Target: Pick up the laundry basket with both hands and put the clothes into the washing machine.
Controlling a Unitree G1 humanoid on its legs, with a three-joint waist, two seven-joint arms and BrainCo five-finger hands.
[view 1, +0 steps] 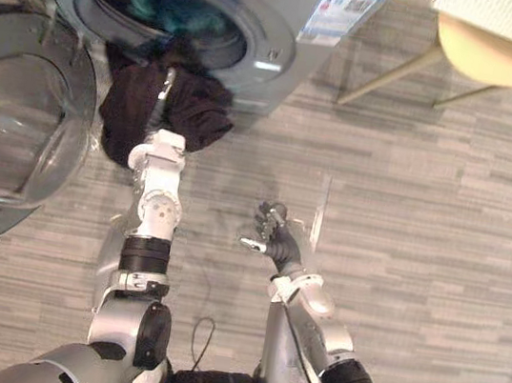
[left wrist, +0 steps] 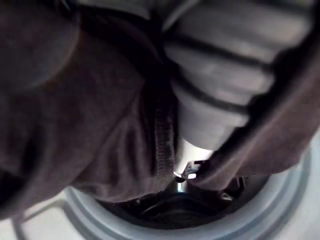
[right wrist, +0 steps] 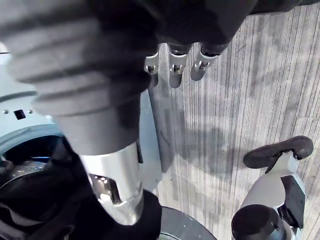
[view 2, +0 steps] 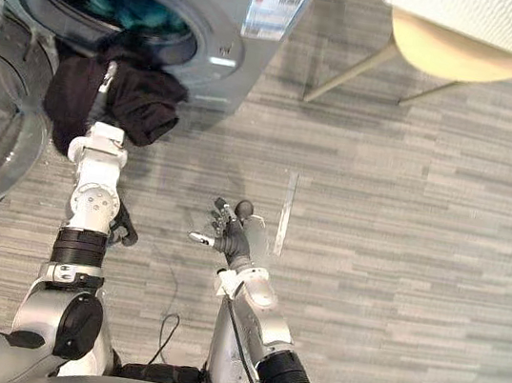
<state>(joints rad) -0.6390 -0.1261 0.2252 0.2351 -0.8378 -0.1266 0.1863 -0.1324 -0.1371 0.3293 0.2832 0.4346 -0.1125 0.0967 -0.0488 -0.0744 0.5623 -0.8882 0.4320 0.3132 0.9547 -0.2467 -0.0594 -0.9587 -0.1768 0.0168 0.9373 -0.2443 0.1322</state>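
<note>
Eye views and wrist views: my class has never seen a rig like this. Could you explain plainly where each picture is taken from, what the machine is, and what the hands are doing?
The two wide pictures come from a stereo camera on a humanoid robot's head, looking down. The two close ones come from cameras on its wrists, looking along each hand.

In front of the robot stands a front-loading washing machine. Its round door is swung open on the robot's left, and teal clothes lie in the drum. A dark garment hangs over the drum's mouth.

The left hand is buried in that garment, so its fingers cannot be read. The right hand hangs open above the striped grey floor, holding nothing. At the far right stands a pale stool.
</note>
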